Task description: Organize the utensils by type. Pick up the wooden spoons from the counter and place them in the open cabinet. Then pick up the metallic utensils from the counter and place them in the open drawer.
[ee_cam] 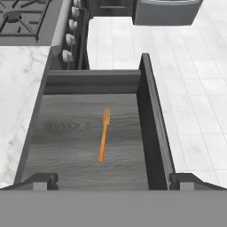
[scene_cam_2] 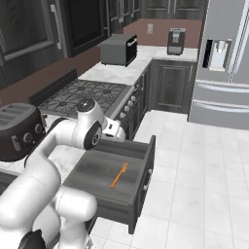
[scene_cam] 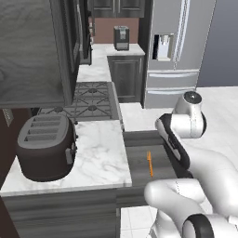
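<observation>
Your gripper (ee_cam: 113,181) sits nearest the hand camera, its two dark fingertips (ee_cam: 44,181) spread wide at either side of the view with nothing between them. You will find it poised above the open drawer (ee_cam: 150,128), looking down into it at a forward slant.

Largest first: the counter (scene_cam: 100,158) is white marble with grey veining, flat and glossy, running from the toaster side to the stove. The stove (scene_cam_2: 85,95) has black cast grates over a dark top, with a row of round pale knobs (ee_cam: 68,42) on its front edge. The refrigerator (scene_cam: 179,46) is a tall brushed-silver block with a dispenser panel. The toaster (scene_cam: 46,146) is a rounded dark body with four slots, standing on the counter's left part.

The drawer is wide and shallow, dark grey wood grain, with a flat front panel and straight walls; it stands pulled out over the pale tiled floor (scene_cam_2: 204,160).

The orange fork (ee_cam: 103,135) lies flat on the drawer's bottom, near the middle, tines pointing toward the drawer's side wall nearest the stove. It is slim and straight, wholly bright orange as far as you can see. It lies apart from the fingertips, between them and ahead of them, touching neither.
</observation>
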Robot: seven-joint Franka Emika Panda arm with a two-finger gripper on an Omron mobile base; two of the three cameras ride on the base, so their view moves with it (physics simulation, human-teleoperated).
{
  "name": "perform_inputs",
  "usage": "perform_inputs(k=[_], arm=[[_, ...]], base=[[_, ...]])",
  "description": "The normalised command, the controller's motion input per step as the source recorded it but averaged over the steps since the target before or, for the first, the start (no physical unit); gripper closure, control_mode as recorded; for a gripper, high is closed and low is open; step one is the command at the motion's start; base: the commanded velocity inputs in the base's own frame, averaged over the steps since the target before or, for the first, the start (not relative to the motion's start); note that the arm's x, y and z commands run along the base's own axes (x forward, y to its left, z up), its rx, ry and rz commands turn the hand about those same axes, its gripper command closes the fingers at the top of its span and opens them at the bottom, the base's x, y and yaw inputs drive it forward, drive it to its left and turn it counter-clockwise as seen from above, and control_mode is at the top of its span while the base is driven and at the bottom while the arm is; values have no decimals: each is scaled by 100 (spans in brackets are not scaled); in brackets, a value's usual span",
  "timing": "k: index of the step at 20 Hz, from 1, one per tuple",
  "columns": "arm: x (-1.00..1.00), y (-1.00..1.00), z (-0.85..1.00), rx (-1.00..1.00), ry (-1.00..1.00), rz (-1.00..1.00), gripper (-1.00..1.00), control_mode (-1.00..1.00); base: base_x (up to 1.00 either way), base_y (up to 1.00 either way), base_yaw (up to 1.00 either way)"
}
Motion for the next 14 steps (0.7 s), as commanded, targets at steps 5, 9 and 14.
perform_inputs(k=[5, 9, 14], arm=[[-52, 2, 38, 0, -1, 0, -100, -100], [-45, 0, 33, 0, 3, 0, -100, -100], [-43, 0, 21, 0, 0, 0, -100, -100]], base=[[0, 0, 0], [0, 0, 0], [0, 0, 0]])
